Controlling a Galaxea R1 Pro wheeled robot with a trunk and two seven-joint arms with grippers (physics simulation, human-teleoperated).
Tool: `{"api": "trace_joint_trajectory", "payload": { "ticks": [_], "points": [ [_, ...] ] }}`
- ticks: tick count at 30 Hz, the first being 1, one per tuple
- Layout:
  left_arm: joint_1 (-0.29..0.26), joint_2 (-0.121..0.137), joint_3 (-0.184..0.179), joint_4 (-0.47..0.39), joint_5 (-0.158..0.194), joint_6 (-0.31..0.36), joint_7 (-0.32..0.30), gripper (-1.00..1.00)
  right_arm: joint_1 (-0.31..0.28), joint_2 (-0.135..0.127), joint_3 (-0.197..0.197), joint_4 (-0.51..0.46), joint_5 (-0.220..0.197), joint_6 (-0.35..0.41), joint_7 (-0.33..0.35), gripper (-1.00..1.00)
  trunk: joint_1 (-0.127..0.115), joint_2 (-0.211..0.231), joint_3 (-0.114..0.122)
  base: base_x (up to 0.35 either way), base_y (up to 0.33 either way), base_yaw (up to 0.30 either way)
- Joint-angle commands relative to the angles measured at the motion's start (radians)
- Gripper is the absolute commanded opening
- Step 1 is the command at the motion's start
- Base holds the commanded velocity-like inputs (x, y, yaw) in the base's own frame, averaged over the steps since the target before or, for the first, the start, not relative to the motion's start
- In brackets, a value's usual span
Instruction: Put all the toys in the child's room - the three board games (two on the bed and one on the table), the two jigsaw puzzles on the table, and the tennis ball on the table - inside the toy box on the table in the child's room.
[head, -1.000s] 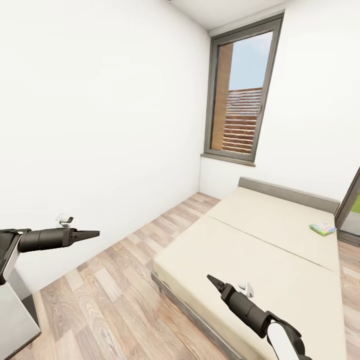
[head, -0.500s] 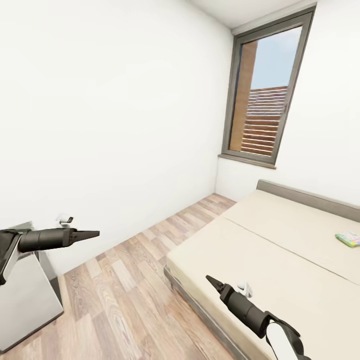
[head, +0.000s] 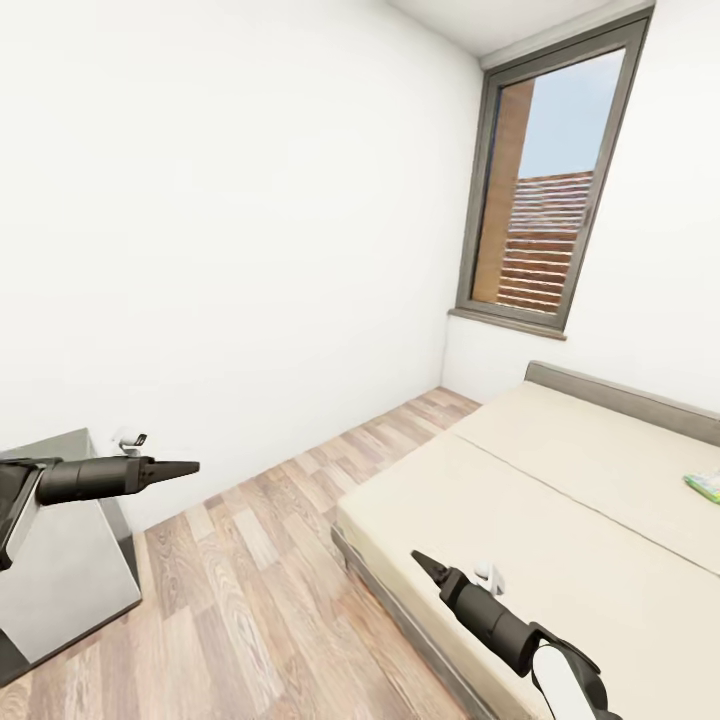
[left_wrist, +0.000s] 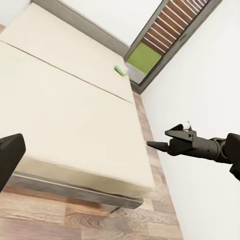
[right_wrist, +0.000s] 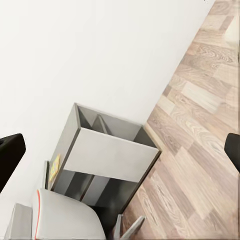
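Note:
One board game (head: 705, 485), a flat green and blue box, lies on the beige bed (head: 560, 520) near its far side by the headboard; it also appears in the left wrist view as the board game (left_wrist: 119, 70). My left gripper (head: 190, 466) hangs open over the floor, far from the bed. My right gripper (head: 420, 557) is open above the bed's near corner, and the right gripper (left_wrist: 160, 141) holds nothing. The table's grey side desk (head: 60, 530) is at the lower left. The toy box, jigsaw puzzles and tennis ball are out of view.
Wood-plank floor (head: 270, 560) runs between the white wall (head: 220, 250) and the bed. A tall grey-framed window (head: 550, 190) stands at the far end. In the right wrist view the grey desk (right_wrist: 110, 155) stands against the wall.
The camera has turned left: bed, window and board game slid right in the picture, and more of the grey desk came in at lower left. Both arms keep their pose.

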Motion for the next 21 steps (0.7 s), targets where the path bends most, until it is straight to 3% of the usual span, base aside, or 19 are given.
{"api": "trace_joint_trajectory", "payload": {
  "ticks": [1, 14, 21],
  "points": [
    [-0.001, 0.0, 0.0, 0.0, -0.001, 0.011, -0.004, 1.0, 0.0, 0.0, -0.002, 0.0, -0.004, 0.006, 0.002, 1.0, 0.0, -0.001, -0.001, -0.144, -0.234, 0.005],
    [-0.001, 0.0, 0.0, 0.0, -0.001, 0.011, -0.004, 1.0, 0.0, 0.0, -0.002, 0.001, -0.004, 0.006, 0.002, 1.0, 0.0, -0.001, -0.001, -0.148, -0.238, 0.04],
    [-0.001, 0.0, 0.0, 0.0, -0.001, 0.011, -0.004, 1.0, 0.0, 0.001, -0.003, 0.003, -0.003, 0.005, -0.001, 1.0, 0.0, -0.001, -0.001, -0.036, -0.067, 0.004]
  ]
}}
